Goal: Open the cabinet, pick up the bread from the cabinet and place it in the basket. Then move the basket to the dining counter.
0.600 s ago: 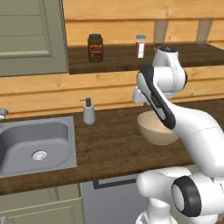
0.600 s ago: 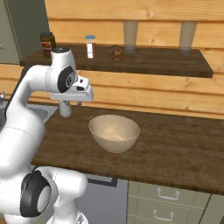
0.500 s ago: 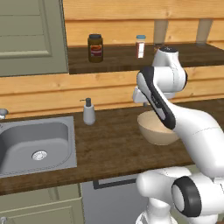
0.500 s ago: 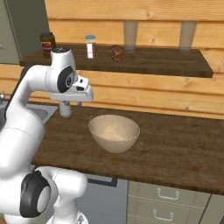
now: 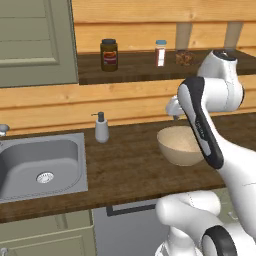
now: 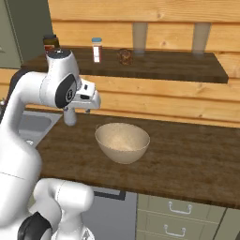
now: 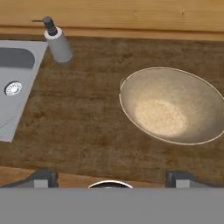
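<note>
The basket [image 5: 178,154] [image 6: 122,151] [image 7: 175,107], a wide beige bowl, stands empty on the dark wooden worktop [image 5: 125,170]. My gripper [image 7: 111,177] hovers above the worktop just left of the basket and looks down and forward; its two dark fingertips [image 7: 41,177] stand wide apart, open, with nothing between them. In the right base view the hand [image 6: 89,98] sits level with the shelf's underside. The grey-green cabinet door [image 5: 35,40] at the upper left is shut. The bread is hidden. The dining counter is out of view.
A grey sink [image 5: 42,160] [image 7: 13,83] lies left, with a soap dispenser [image 5: 101,129] [image 7: 58,41] beside it. The wooden shelf [image 6: 154,68] carries a dark jar [image 5: 109,54], a small white bottle [image 5: 160,52] and a small brown object [image 6: 124,56]. Drawers [image 6: 178,211] sit below the worktop.
</note>
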